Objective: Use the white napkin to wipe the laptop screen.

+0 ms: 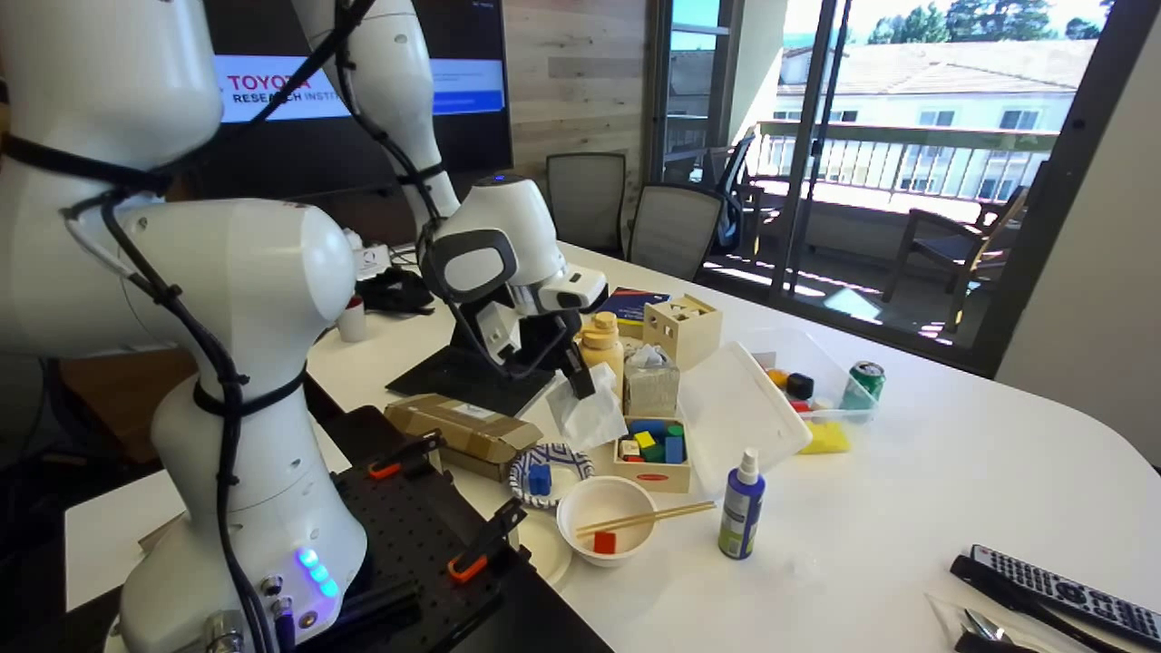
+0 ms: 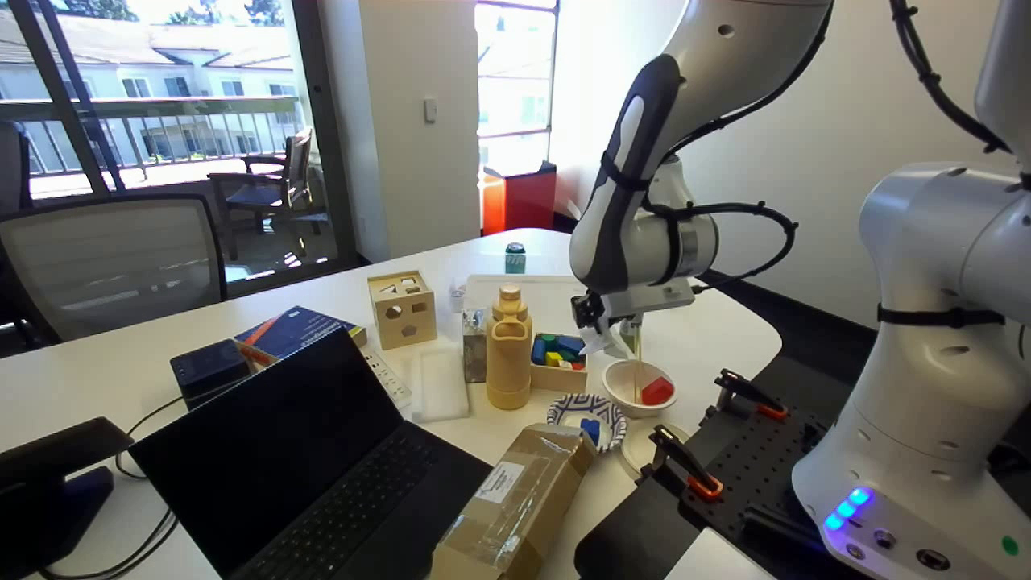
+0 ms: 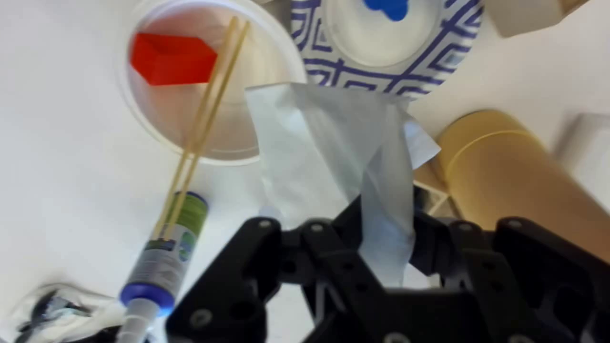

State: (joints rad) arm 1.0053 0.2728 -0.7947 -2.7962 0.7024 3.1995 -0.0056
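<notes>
Black two-finger gripper (image 3: 387,231): jaws closed on creased white napkin (image 3: 329,138) — low travel toward the dark rectangular laptop screen (image 2: 274,439) could topple the nearby tall tan bottle (image 2: 509,358).

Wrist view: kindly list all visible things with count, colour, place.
napkin: 1, white, centre
bowl: 1, white, upper left
block: 1, red, in bowl
chopsticks: 2, tan, over bowl rim
plate: 1, blue and white, top
piece: 1, blue, on plate
carton: 1, tan, top right
jug: 1, yellowish, right
wooden box: 1, tan, beside jug
blurred item: 1, white, right edge
spray bottle: 1, blue and green, lower left
packet: 1, transparent, bottom left
table: 1, white, underneath
hand: 1, black, bottom, holding napkin
</notes>
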